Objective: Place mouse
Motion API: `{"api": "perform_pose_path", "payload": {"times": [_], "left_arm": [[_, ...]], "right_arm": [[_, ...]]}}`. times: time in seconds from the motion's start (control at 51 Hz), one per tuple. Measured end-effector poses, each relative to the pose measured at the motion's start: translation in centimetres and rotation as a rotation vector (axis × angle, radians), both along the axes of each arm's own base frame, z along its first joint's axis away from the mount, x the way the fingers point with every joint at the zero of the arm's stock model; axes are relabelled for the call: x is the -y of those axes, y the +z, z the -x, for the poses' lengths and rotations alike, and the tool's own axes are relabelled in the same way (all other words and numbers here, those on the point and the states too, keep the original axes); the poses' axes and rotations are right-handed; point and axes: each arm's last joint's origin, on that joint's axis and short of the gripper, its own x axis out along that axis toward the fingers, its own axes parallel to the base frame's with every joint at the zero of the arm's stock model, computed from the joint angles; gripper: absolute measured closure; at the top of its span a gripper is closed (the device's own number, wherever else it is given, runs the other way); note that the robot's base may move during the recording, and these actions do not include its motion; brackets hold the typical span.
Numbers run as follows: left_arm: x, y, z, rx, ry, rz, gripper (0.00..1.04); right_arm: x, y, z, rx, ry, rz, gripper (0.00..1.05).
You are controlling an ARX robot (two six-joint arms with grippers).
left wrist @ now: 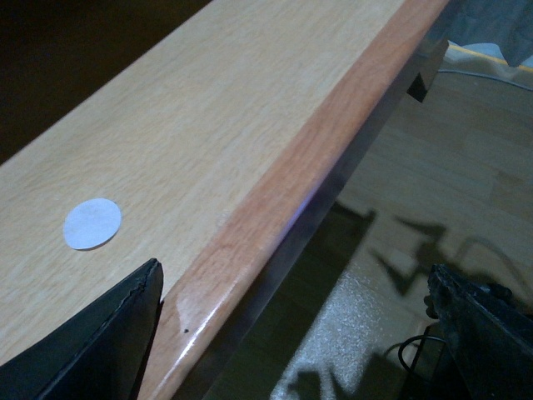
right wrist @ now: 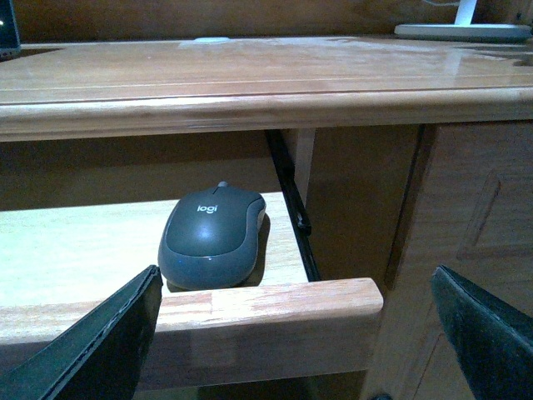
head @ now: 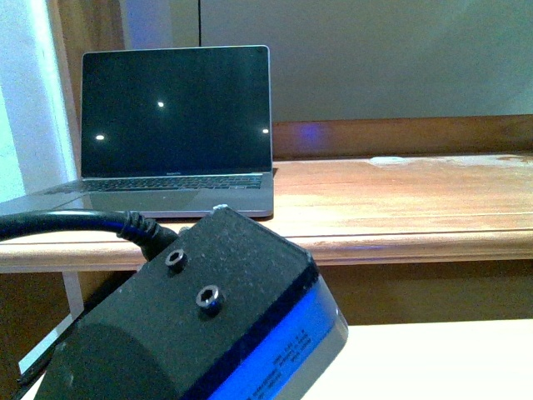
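The mouse [right wrist: 213, 237] is a small dark grey oval with a "logi" mark. It lies on a pulled-out wooden shelf [right wrist: 250, 304] under the desk top, near that shelf's front lip and right end. My right gripper [right wrist: 304, 333] is open and empty, just in front of the shelf's lip, the mouse a little beyond its fingers [right wrist: 100, 350]. My left gripper [left wrist: 300, 333] is open and empty over the rounded edge of a light wooden board [left wrist: 208, 125]. The mouse does not show in the front or left wrist views.
An open laptop [head: 176, 125] with a dark screen stands on the desk top [head: 400, 200] at the left. A black arm housing [head: 200, 325] fills the lower front view. A white round sticker [left wrist: 92, 223] lies on the board. A black drawer rail [right wrist: 290, 200] runs beside the mouse.
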Motion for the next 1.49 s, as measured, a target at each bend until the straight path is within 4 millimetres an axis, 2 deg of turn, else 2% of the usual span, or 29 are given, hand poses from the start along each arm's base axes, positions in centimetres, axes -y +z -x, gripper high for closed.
{"api": "perform_pose_path", "payload": {"times": [0.177,0.334,0.432,0.51,0.589,0.706,0.805,0.903,1.001,1.02,1.158,1.295,1.433,1.491], "left_arm": [[-0.6,0.7,-1.0,0.087,0.125,0.025,0.08],[-1.9,2.0,-2.6,0.227,0.287,0.045,0.08],[-2.6,3.1,-3.1,0.315,0.350,0.062,0.08],[-3.1,4.7,-3.2,0.393,0.389,0.097,0.08],[-3.5,6.3,-3.0,0.450,0.428,0.129,0.08],[-4.9,9.2,-1.9,0.517,0.587,0.208,0.08],[-6.3,10.6,-0.2,0.521,0.748,0.263,0.08],[-7.1,11.0,1.4,0.513,0.835,0.294,0.08],[-7.9,10.6,3.9,0.475,0.910,0.331,0.08],[-8.1,10.0,4.9,0.461,0.934,0.327,0.08],[-9.1,7.2,8.2,0.378,0.981,0.334,0.08],[-10.0,5.0,8.8,0.312,1.026,0.363,0.08],[-10.2,1.9,8.8,0.245,1.048,0.358,0.08],[-10.5,0.6,8.8,0.302,1.016,0.392,0.20]], "right_arm": [[0.0,0.0,0.0,0.000,0.000,0.000,0.07],[0.0,0.0,0.0,0.000,0.000,0.000,0.07],[0.0,0.0,0.0,0.000,0.000,0.000,0.07],[0.0,0.0,0.0,0.000,0.000,0.000,0.07],[0.0,0.0,0.0,0.000,0.000,0.000,0.07],[0.0,0.0,0.0,0.000,0.000,0.000,0.07],[0.0,0.0,0.0,0.000,0.000,0.000,0.07],[0.0,0.0,0.0,0.000,0.000,0.000,0.07],[0.0,0.0,0.0,0.000,0.000,0.000,0.07],[0.0,0.0,0.0,0.000,0.000,0.000,0.07],[0.0,0.0,0.0,0.000,0.000,0.000,0.07],[0.0,0.0,0.0,0.000,0.000,0.000,0.07],[0.0,0.0,0.0,0.000,0.000,0.000,0.07],[0.0,0.0,0.0,0.000,0.000,0.000,0.07]]}}
